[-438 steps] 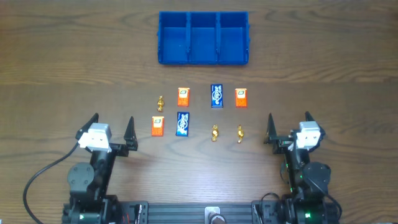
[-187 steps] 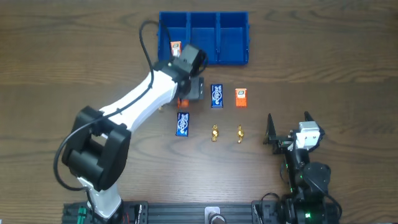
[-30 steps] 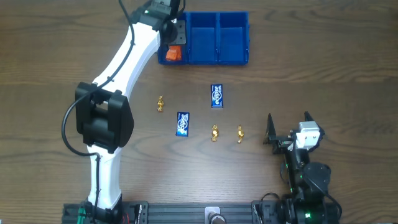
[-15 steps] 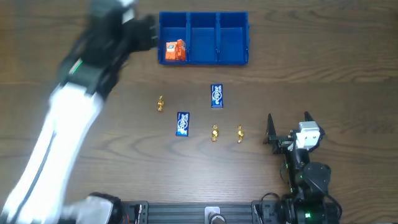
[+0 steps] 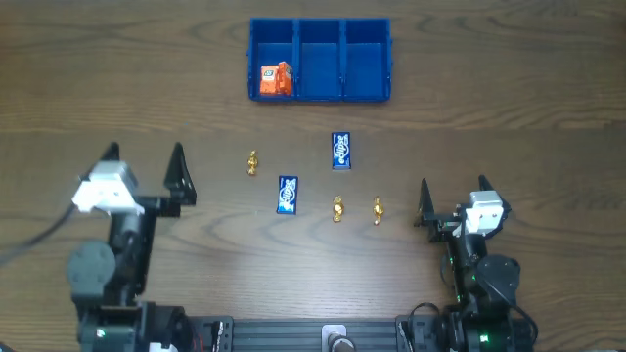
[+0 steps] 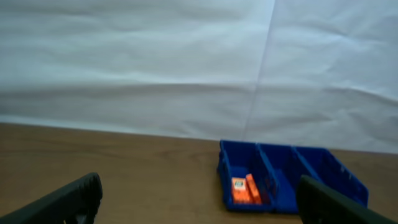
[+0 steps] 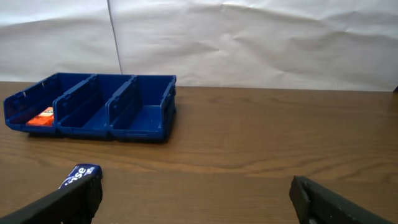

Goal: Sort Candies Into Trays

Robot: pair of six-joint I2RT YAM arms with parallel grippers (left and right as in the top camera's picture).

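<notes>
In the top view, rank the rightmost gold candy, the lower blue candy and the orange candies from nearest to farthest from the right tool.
1. Rightmost gold candy, just left of the right tool.
2. Lower blue candy, left of centre.
3. Orange candies, in the left compartment of the blue tray, at the table's far side.

white print on the blue candies point(image 5: 340, 151), too small to read

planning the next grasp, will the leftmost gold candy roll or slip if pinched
Probably light: the gold candy looks tiny beside the blue packet. Its narrow, uneven shape suggests it may pivot or skid on the smooth table rather than roll.
</notes>
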